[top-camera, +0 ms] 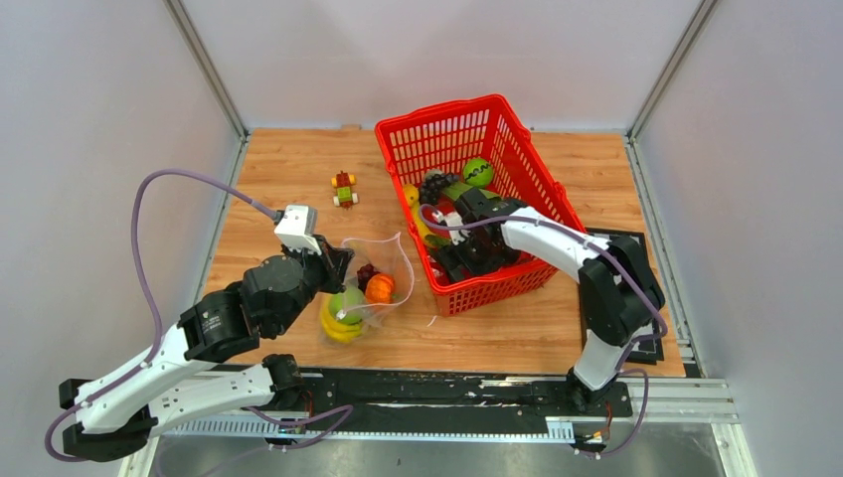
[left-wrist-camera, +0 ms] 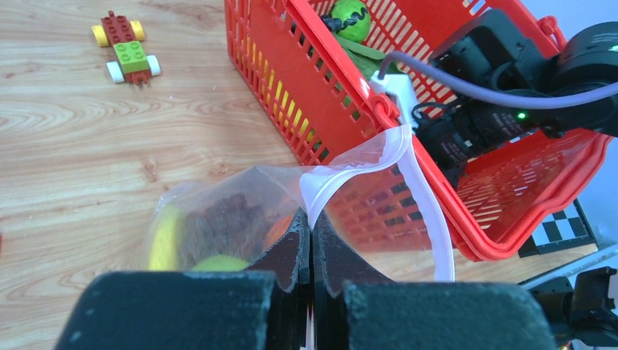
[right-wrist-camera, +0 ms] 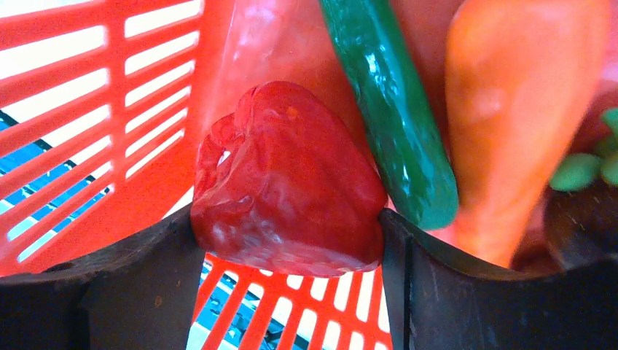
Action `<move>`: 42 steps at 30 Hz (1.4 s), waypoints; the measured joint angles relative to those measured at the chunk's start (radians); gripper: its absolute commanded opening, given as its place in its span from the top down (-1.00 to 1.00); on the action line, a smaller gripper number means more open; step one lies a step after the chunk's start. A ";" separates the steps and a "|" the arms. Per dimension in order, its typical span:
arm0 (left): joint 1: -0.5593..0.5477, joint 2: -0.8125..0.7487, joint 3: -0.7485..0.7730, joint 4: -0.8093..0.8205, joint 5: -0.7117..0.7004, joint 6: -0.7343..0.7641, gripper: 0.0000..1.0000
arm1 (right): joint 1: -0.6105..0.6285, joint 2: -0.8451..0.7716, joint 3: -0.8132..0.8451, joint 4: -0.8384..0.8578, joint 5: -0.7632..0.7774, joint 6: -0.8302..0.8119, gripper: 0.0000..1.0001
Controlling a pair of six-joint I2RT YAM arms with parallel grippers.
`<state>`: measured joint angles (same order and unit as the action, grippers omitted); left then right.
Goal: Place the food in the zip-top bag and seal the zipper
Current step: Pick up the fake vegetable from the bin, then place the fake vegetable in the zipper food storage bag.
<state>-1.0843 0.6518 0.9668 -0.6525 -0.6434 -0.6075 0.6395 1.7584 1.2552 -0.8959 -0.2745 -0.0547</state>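
My left gripper (left-wrist-camera: 312, 240) is shut on the mouth edge of the clear zip-top bag (left-wrist-camera: 364, 211), holding it up and open. The zipper (left-wrist-camera: 426, 211) curves along the bag's rim. Inside the bag lie an orange piece (top-camera: 379, 288), a green lime (top-camera: 347, 303) and yellow bananas (top-camera: 340, 330). My right gripper (right-wrist-camera: 286, 217) is down in the red basket (top-camera: 437, 109), with both fingers pressed against the sides of a red pepper (right-wrist-camera: 288, 182). A green cucumber (right-wrist-camera: 390, 109) and an orange carrot (right-wrist-camera: 510, 109) lie just beyond the pepper.
A small red-yellow-green block figure (top-camera: 344, 188) sits on the wooden table left of the basket. More toy food, including a green round fruit (top-camera: 478, 171) and dark grapes (top-camera: 434, 183), lies at the basket's far end. The basket wall (left-wrist-camera: 291, 95) stands close to the bag's right.
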 measured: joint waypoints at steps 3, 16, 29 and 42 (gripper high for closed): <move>0.000 0.000 0.000 0.000 0.000 0.000 1.00 | -0.008 -0.061 0.000 0.006 0.033 0.010 0.46; 0.000 0.015 0.000 0.014 0.017 0.002 1.00 | -0.040 -0.457 -0.022 0.124 0.103 0.127 0.62; 0.000 0.038 -0.005 0.041 0.035 0.003 1.00 | 0.035 -0.724 -0.117 0.462 -0.172 0.277 0.57; 0.000 0.043 -0.005 0.044 0.067 0.003 1.00 | 0.335 -0.487 -0.011 0.500 -0.126 0.230 0.53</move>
<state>-1.0843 0.6952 0.9619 -0.6086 -0.5762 -0.6041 0.9749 1.2716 1.2442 -0.3954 -0.4000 0.1757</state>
